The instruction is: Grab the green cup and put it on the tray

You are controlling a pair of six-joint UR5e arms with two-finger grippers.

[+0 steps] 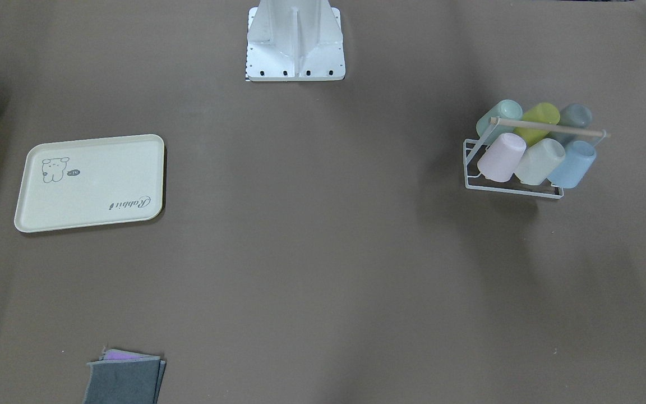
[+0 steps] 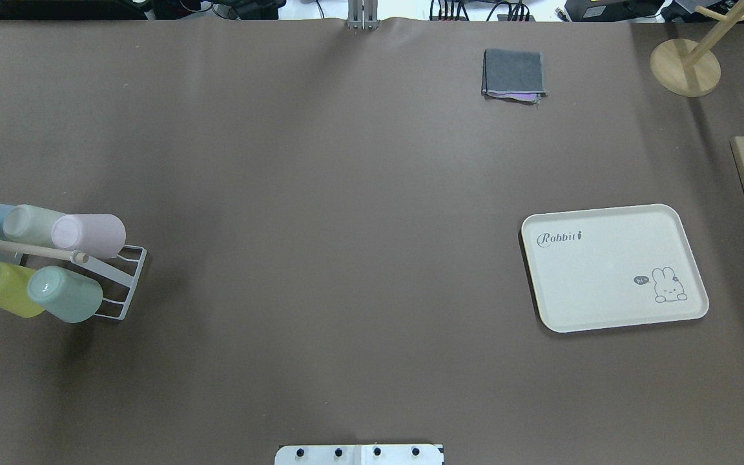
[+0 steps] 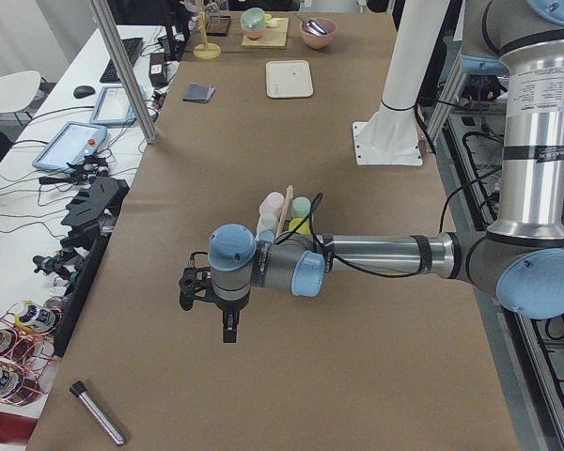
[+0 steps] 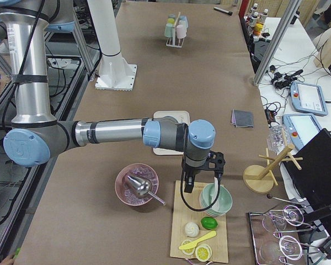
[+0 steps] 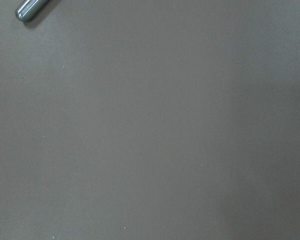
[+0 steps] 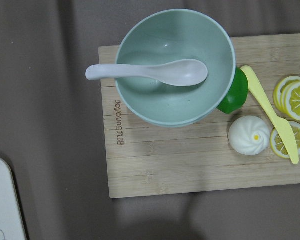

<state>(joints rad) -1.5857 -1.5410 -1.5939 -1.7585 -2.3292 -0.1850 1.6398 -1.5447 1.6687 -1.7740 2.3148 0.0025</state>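
On the rack point(image 2: 128, 284), the green cup point(image 2: 65, 294) lies ungrasped and the tray point(image 2: 604, 284) is bare: nothing is done yet. For the left gripper point(image 3: 207, 310) and right gripper point(image 4: 202, 179), I cannot tell how their jaws stand.

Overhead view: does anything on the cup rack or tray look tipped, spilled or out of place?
Nothing stands out. The mint-green plastic cup rests tilted on the white wire rack like its five pastel neighbours, and the cream rectangular tray lies flat and bare.

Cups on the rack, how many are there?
6, all on the white rack: pink cup, pale cup, blue cup in one row; green cup, lime cup, grey-blue cup in the other. None looks hidden.
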